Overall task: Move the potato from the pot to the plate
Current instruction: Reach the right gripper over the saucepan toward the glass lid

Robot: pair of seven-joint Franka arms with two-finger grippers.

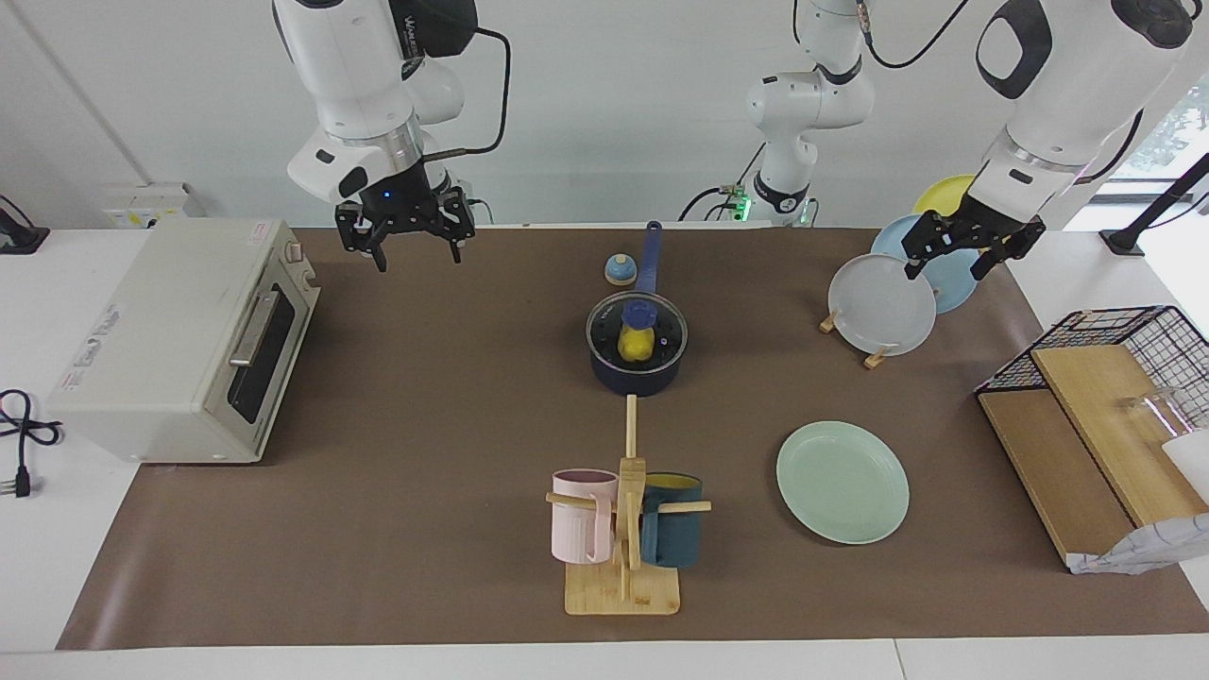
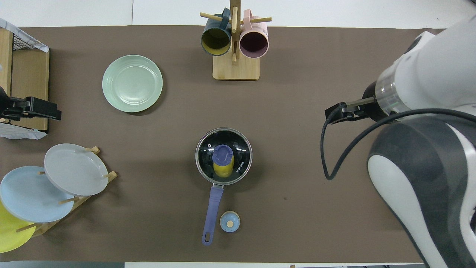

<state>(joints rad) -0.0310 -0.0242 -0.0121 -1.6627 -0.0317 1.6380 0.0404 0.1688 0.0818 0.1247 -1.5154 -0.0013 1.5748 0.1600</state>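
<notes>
The dark navy pot stands mid-table, its long blue handle pointing toward the robots. A clear glass lid with a blue knob sits on it. The yellow potato shows through the glass inside the pot and also shows in the overhead view. The mint-green plate lies bare, farther from the robots than the pot and toward the left arm's end; it also shows in the overhead view. My right gripper hangs open and empty beside the toaster oven. My left gripper hangs open and empty over the plate rack.
A toaster oven stands at the right arm's end. A mug tree with a pink and a dark blue mug stands farther out than the pot. A rack holds grey-white, light blue and yellow plates. A small blue-domed object lies by the pot handle. A wire basket stands over wooden boards.
</notes>
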